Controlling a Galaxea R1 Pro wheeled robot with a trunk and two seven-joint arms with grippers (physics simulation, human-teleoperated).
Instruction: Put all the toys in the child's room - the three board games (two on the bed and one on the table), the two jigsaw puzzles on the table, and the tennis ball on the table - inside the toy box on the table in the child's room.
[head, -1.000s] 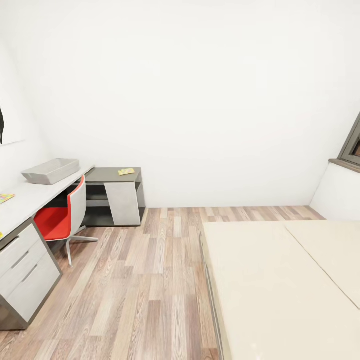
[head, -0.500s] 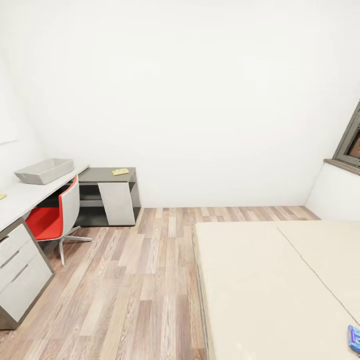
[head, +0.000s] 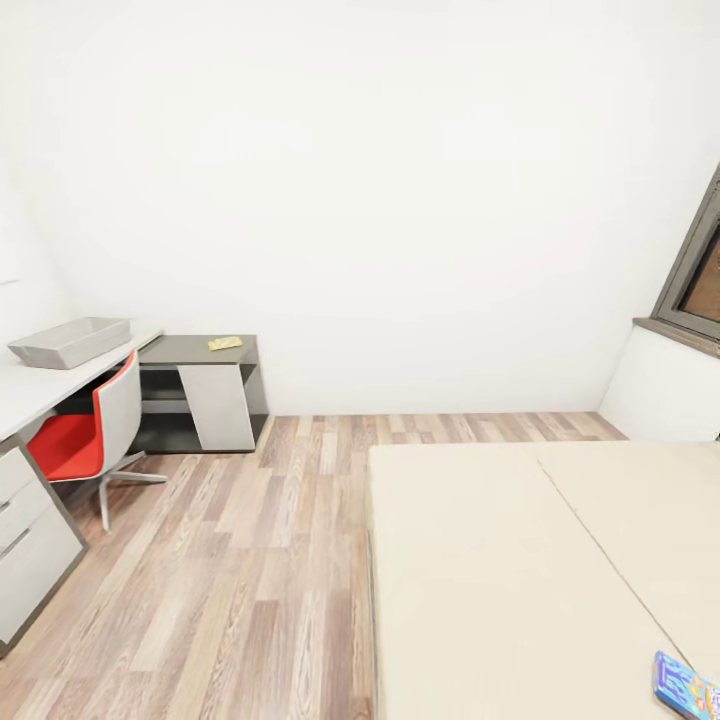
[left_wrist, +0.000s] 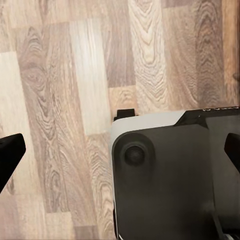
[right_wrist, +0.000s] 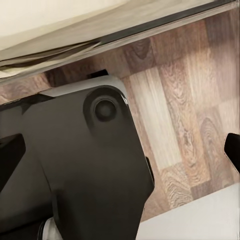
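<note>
Cream bed (head: 520, 580) now fills more of my head view as the camera swings right, and a blue board game (head: 686, 686) has come into sight at its near right edge. Toy box (head: 70, 341) sits on the table (head: 30, 390), contents hidden. Both claws gape, empty.

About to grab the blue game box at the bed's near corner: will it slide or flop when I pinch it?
The blue game box looks like a thin, flat printed box, so probably stiff and light. It lies flat on the bed, whose smooth cream top may let it slide if pushed. With so little edge showing, a pinch from above could be awkward.
</note>
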